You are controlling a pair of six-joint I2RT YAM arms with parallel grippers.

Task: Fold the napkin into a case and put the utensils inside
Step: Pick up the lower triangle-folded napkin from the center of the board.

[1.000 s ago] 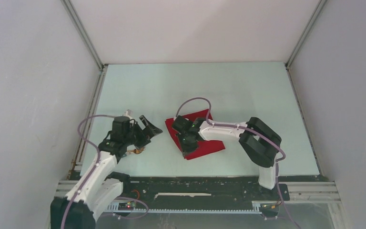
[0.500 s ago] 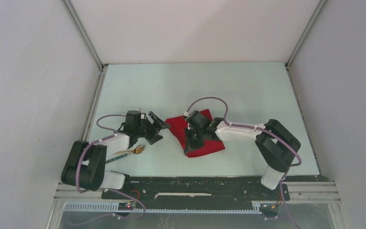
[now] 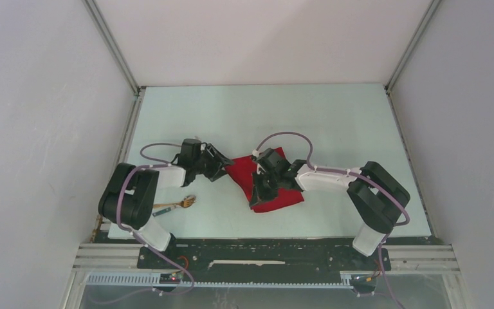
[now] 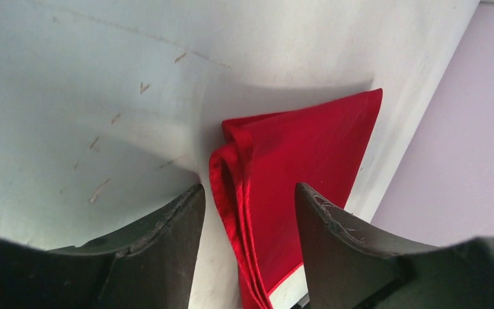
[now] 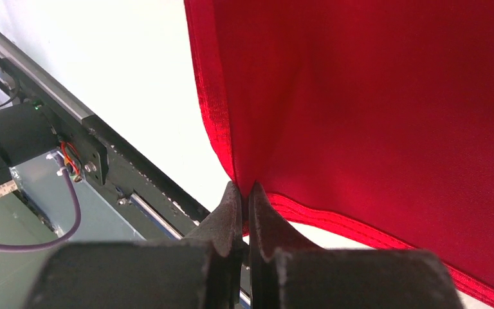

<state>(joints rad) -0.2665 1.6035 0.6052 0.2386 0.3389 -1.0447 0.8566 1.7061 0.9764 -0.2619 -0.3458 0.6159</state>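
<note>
The pale desk fills the floor of the enclosure, and both arms reach across it toward the middle, the left arm from the left and the right arm from the right. Between them lies the napkin, a red cloth already doubled over, flat on the desk near its centre. The left pincer stands spread, low at the napkin's left side, with the rolled, layered fold of the cloth just between its two fingers but not yet squeezed. The right pincer is pressed together, its tips at the hem on the near side of the cloth – whether a thread of cloth is caught between them cannot be told. The step in hand looks like taking the folded edge for the next fold: it would go best if the left fingers close over every layer at once, low to the desk, while the right tips pin the cloth so it does not slide or unroll. The wooden fork lies on the desk near the left arm, well apart from the napkin – not yet inside. No brand, label or writing can be read.
</note>
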